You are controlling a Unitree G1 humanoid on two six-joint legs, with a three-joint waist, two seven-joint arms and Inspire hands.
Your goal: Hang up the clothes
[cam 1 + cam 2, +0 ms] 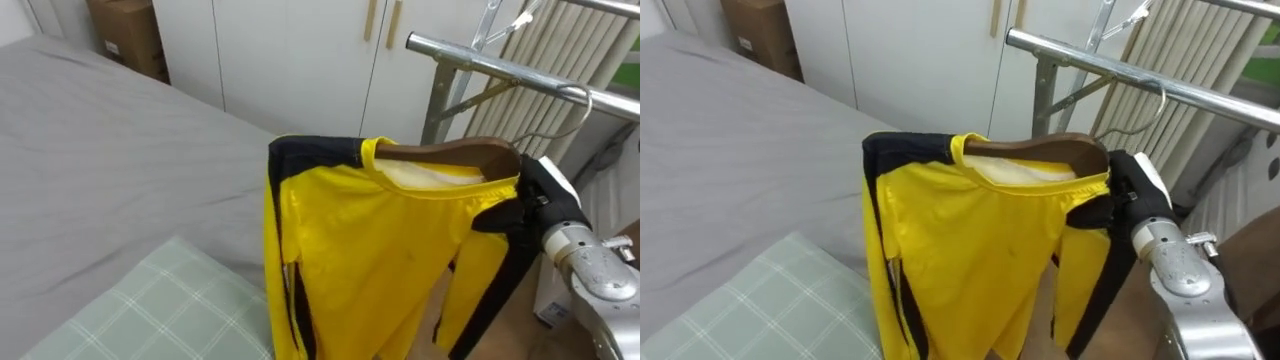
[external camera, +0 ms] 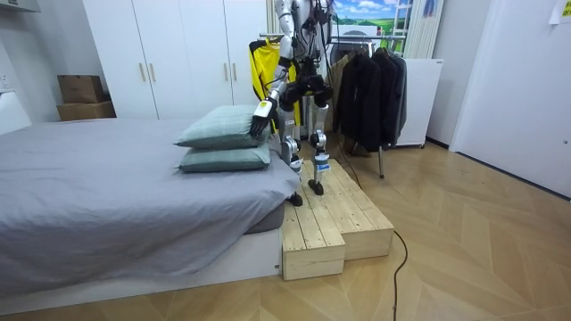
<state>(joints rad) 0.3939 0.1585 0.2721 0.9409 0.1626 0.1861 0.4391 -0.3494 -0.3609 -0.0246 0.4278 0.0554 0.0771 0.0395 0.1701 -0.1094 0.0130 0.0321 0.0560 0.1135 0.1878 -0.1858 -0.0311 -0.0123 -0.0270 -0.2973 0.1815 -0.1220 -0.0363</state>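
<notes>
1. Up beside the metal rail, the right hand is clamped on the end of the wooden hanger, which carries the yellow shirt.
2. The hanger's hook sits just under the rail.
3. The left hand hangs by the pillows; it is fully open.

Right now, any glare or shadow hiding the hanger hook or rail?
Left eye view: bright glints on the rail, hanger hook readable. Right eye view: yellow shirt evenly lit, no hard shadow. Room view: soft even light on the floor.
</notes>
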